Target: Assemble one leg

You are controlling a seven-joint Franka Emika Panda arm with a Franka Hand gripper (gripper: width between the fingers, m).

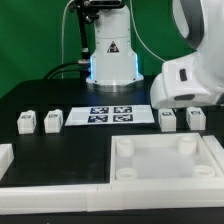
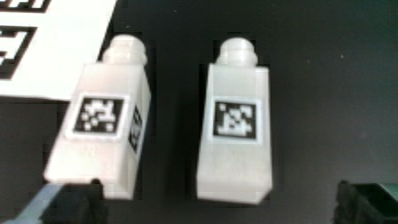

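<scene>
the leg (image 2: 237, 120) rests on the black table (image 1: 40, 100), at the exterior view's right, close beside a twin leg (image 2: 107, 120). the gripper (image 2: 214, 205) hangs above both, jaws wide open and holding nothing. i think a descending finger (image 2: 54, 205) may knock the twin, because the gap between them is narrow.

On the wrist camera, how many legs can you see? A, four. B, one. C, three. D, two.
D: the wrist view shows one leg and a second leg lying side by side with a gap between them, each with a tag on its face.
</scene>
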